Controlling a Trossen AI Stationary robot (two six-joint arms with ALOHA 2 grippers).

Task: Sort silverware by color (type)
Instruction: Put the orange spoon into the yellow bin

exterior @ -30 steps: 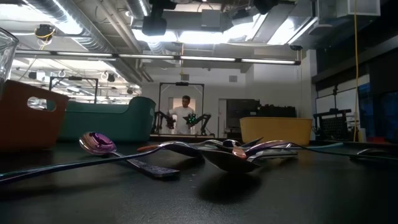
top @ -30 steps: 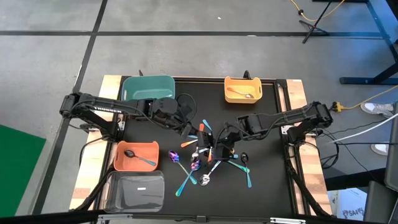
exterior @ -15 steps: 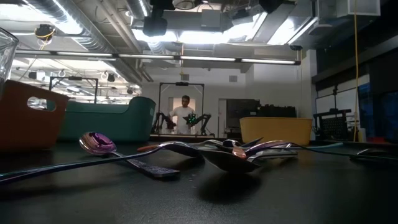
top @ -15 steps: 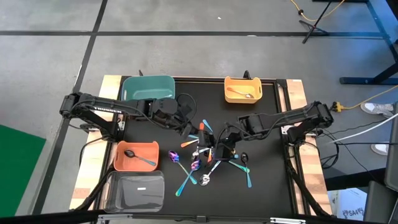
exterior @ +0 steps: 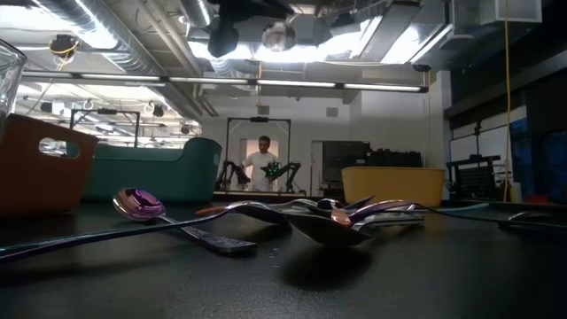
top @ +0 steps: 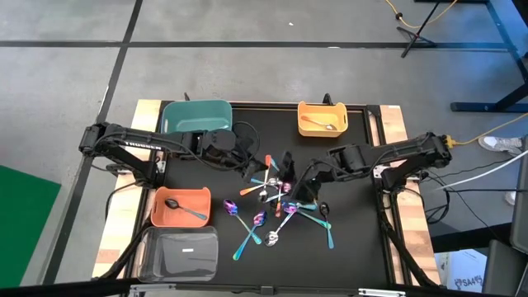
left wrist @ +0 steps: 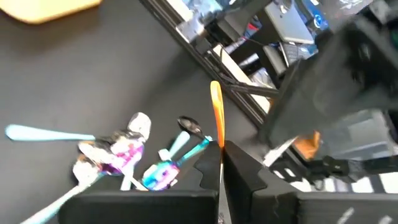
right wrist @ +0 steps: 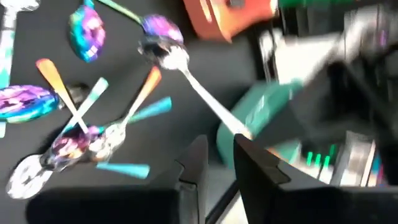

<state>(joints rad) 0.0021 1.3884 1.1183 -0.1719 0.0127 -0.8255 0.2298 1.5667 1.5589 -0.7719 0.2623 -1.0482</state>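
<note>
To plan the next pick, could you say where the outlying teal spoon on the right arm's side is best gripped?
Mid-handle on the teal spoon, probably, coming straight down and pinching across its width: it lies flat, outside the pile.

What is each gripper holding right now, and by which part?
The left gripper is shut on an orange spoon, pinched by one end. The right gripper is part open and holds nothing.
</note>
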